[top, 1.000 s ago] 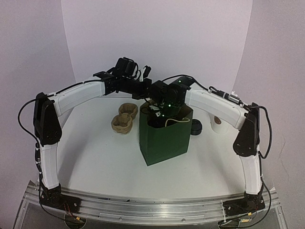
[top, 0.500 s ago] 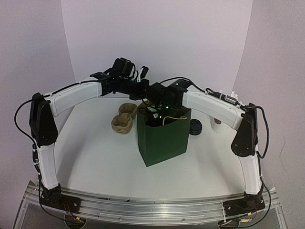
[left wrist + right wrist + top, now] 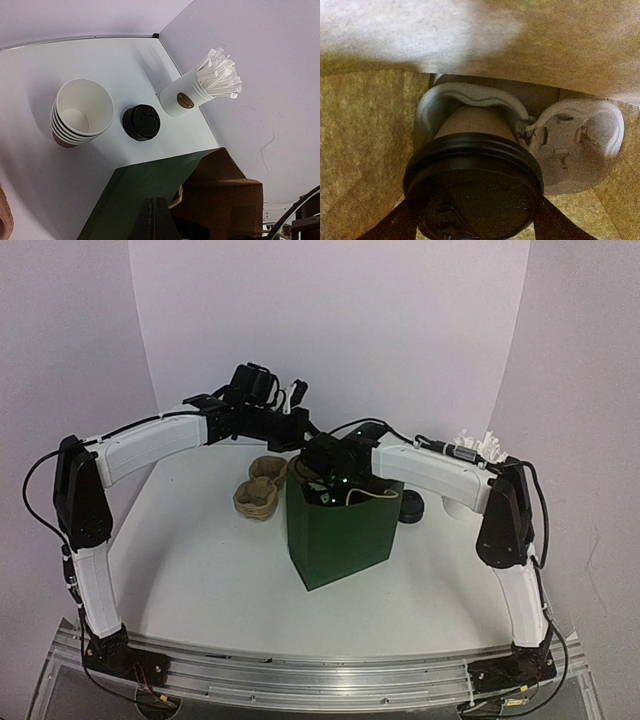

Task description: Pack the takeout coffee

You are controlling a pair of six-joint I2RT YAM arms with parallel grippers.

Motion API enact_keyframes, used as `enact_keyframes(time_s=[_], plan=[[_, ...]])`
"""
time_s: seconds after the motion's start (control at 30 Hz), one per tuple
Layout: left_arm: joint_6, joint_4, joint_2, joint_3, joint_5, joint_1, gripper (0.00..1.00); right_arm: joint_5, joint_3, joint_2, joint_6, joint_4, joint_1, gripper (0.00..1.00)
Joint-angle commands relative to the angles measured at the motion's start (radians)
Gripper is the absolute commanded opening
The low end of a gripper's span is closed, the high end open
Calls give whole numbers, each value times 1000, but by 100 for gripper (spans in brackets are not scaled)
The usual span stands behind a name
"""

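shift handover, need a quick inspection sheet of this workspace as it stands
surface: white table, no spills seen
job's things: takeout coffee, black lid on, down inside the green bag at a moulded carrier
clutter: cup stack, loose black lid, white cup of sticks, pulp trays
grippers: left gripper shut on the green bag's rim; right gripper clasps the takeout coffee
cables: black cables loop off both arms
surroundings: pale walls, metal rail
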Motion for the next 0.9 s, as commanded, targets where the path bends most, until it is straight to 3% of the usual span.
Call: enact_keyframes(time_s=[0.0,0.87], plan=[[5,39,-66,-8,21,4,0,1,-5,30,2,-21,5,76],[12,32,-58,-3,46,4,0,73,-13,154,-8,-4,44,77]])
